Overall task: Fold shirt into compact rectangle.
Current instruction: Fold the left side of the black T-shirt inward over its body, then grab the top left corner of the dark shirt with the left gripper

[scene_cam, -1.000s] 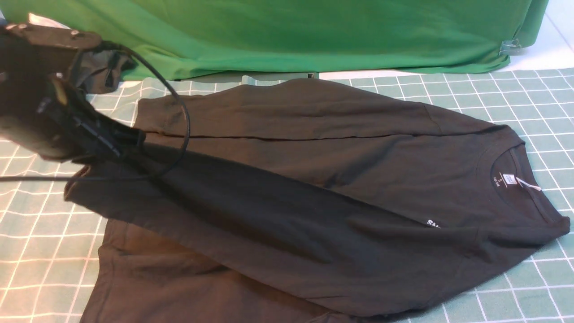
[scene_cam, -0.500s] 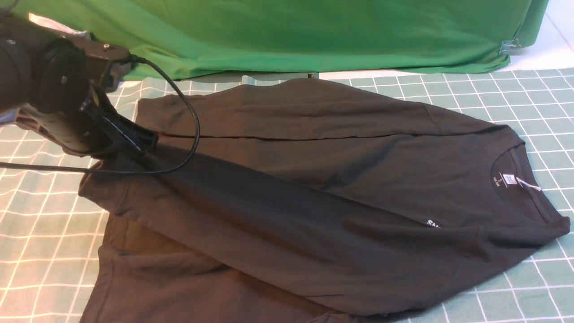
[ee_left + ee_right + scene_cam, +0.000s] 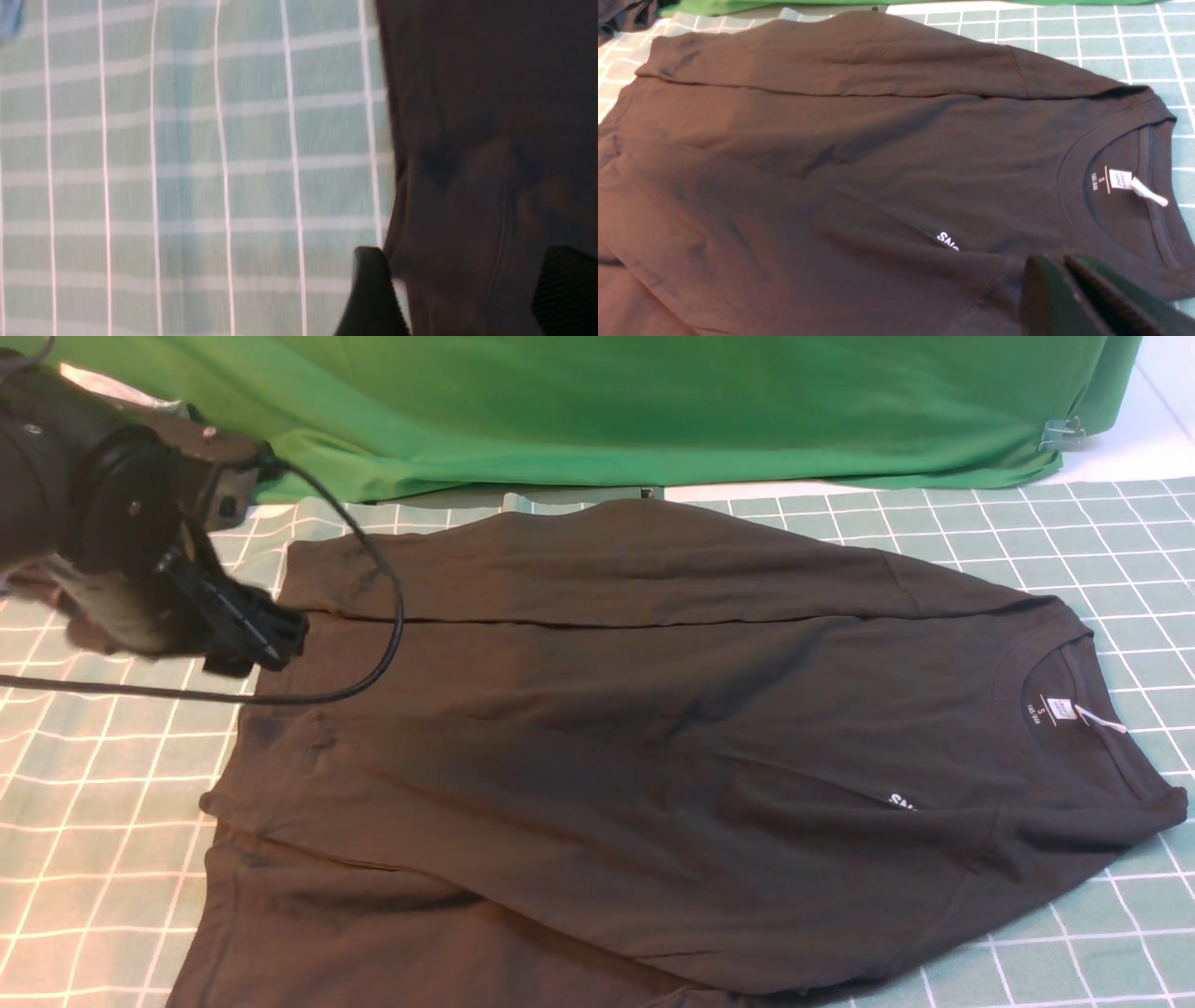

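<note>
In the centre of the front view, the shirt (image 3: 653, 709) lies flat on a green checked mat (image 3: 93, 821). It fills most of the frame, with its collar toward the right edge and its hem running off the lower left corner. One sleeve (image 3: 579, 560) is folded along the upper edge of the body. The other sleeve (image 3: 523, 803) lies diagonally across the chest, from the shoulder at lower right to a cuff (image 3: 233, 789) at centre left. It covers most of the white lettering (image 3: 901, 800), of which only the first letters show. A small white neck label (image 3: 1058, 707) sits inside the collar.

At upper left, the left gripper (image 3: 266, 639) hangs over the left edge of the shirt, beside the end of the upper sleeve. A black cable (image 3: 392, 607) loops from it across the fabric. In the left wrist view its two fingers (image 3: 373, 294) stand well apart at the lower right of the frame, clamping nothing. Dark fabric and mat show blurred beyond them.

The right gripper (image 3: 1064, 280) appears only in the right wrist view, at lower right, over the shoulder area near the collar. Its fingers are pressed together with nothing between them.

Along the top of the front view, a green cloth (image 3: 653, 401) hangs behind the mat, with a metal clip (image 3: 1062, 432) at its right end.
</note>
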Tool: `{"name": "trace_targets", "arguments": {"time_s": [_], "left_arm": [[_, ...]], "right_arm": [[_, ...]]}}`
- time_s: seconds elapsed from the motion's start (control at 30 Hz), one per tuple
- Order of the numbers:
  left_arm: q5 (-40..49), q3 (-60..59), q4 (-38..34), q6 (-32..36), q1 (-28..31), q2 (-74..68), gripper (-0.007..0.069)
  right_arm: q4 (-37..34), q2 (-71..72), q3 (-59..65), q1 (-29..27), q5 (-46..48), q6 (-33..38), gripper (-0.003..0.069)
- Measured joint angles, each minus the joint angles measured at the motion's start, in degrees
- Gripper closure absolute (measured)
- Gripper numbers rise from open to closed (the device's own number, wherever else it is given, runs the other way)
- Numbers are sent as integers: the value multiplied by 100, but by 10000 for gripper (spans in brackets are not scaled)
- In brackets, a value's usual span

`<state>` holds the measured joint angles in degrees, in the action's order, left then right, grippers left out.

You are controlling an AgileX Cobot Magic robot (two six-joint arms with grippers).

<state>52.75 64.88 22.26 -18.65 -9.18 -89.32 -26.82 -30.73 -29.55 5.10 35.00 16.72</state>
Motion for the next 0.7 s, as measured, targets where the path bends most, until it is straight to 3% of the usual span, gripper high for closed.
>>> {"name": "trace_targets", "arguments": {"time_s": [0.17, 0.33, 0.47, 0.6, 0.7], "left_arm": [[983, -243, -637, -20, 0, 146, 260], [932, -1289, -1726, 105, 0, 568, 399], [754, -2114, -2091, 117, 0, 971, 477], [247, -2687, -2092, 112, 0, 1162, 473], [-318, -3074, -2092, -9, 0, 1198, 384]], "right_arm": [[0, 0, 0, 0, 16, 0, 613], [-5, 0, 0, 0, 16, 0, 606], [-9, 0, 0, 0, 18, -11, 602], [-9, 0, 0, 0, 5, -11, 600], [-9, 0, 0, 0, -69, -11, 594]]}}
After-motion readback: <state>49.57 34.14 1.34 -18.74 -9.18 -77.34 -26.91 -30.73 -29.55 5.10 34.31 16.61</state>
